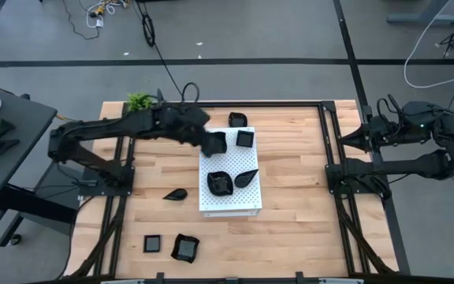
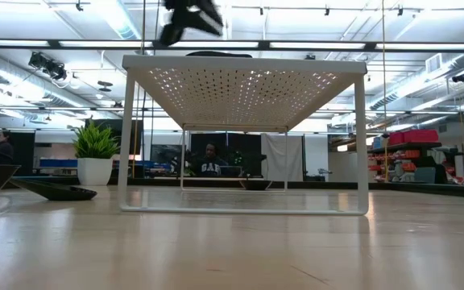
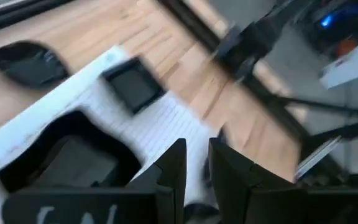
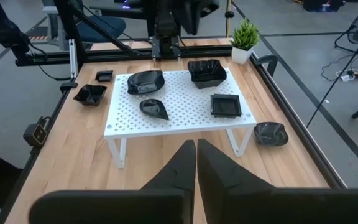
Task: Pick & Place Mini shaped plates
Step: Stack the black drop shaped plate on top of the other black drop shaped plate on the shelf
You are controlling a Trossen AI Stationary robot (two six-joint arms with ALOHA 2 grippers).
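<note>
The left gripper shows a narrow gap between its two fingers with nothing between them. It looks released and empty, though the wrist view is blurred, so this is a fair reading and not a sure one. It hangs above the far left corner of the white board, over a deep wavy dish that sits flat on that corner. This suggests either a dish just set down or a grasp about to be made.

Three more plates share the board: a square plate at the far right corner, a wavy plate near the front edge, and a leaf plate just beside it. They are spaced out so each can be reached from above.

On the tabletop, a small dish lies by the far edge, a leaf dish sits left of the board, and a square dish and a wavy dish wait at the near left corner, probably still to be moved.

The right gripper is clenched on nothing and parked off the tabletop's right edge, clear of the work.
</note>
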